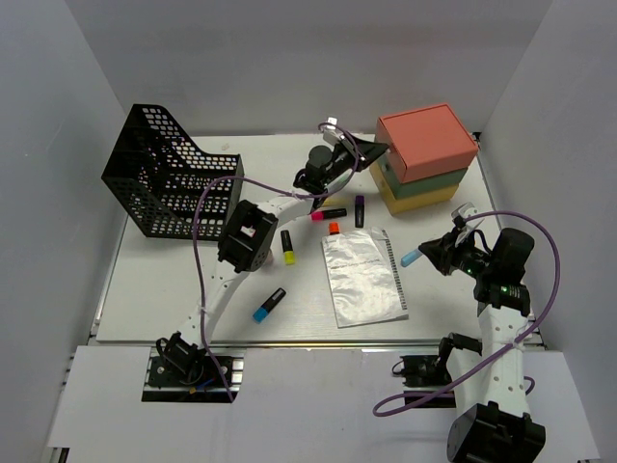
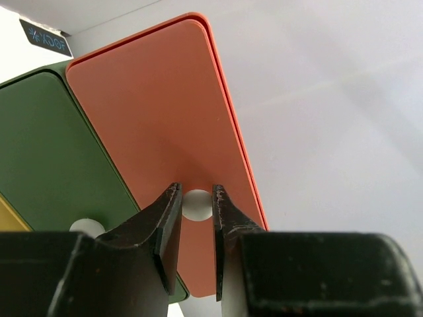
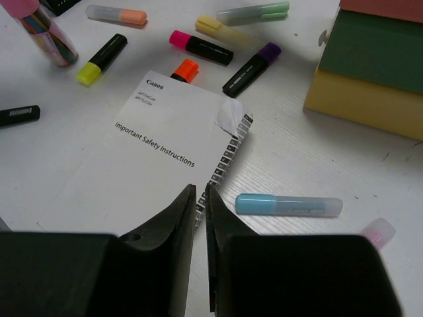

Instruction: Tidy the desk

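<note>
Desk [image 1: 154, 309], white, with two arms: left one at the drawer box, right one to the right of the papers.
The desk lies flat across the middle of the overhead view, with the arm bases at its near edge. Far left: black mesh file basket [image 1: 164, 183]. Far right: drawer box [image 1: 424, 159], coral on green on yellow. The left gripper [image 2: 196, 228] is at the coral drawer front [image 2: 152, 119], jaws narrowed to either side of a round white knob [image 2: 197, 203]; whether they pinch it cannot be told. The right gripper [image 3: 199, 195], near right, hangs above the desk, jaws all but closed on nothing, to the right of a Canon safety booklet [image 3: 152, 158]. A light-blue marker [image 3: 287, 205] lies just right of it. A yellow marker [image 1: 287, 247] and a blue marker [image 1: 269, 304] lie left of the booklet.
</note>
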Robot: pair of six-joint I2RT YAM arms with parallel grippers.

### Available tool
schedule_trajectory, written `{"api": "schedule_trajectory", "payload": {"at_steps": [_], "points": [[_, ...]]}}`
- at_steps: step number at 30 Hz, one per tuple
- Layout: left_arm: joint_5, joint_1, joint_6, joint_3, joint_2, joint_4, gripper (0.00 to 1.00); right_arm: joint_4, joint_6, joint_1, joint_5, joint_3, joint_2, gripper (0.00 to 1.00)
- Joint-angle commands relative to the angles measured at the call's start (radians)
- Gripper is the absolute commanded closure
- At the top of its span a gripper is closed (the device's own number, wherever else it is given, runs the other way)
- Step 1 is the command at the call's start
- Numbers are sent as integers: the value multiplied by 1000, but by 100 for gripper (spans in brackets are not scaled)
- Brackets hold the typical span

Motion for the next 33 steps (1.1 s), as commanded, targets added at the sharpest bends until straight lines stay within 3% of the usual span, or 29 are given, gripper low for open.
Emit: {"api": "schedule_trajectory", "payload": {"at_steps": [1,18,19,21,23,24,28,33], "points": [[24,-9,3,-56,-93,-4,76,32,-10,-1,4,-5,-7,84],[42,49,-2,-251,-222,58,76,35,-14,0,7,-11,-1,84],[49,49,-2,-256,-224,58,72,35,-14,-1,7,-11,-1,83],[61,49,-3,-248,-219,62,54,35,-14,-3,8,-13,-1,83],[79,49,-3,-233,-214,59,47,35,-16,-1,10,-13,0,83],[84,49,-3,-222,-211,51,39,35,-16,0,11,-11,0,83],[99,49,-2,-196,-208,37,32,36,-16,-1,11,-13,0,83],[133,49,0,-139,-184,-4,33,35,-14,0,10,-13,0,82]]}}
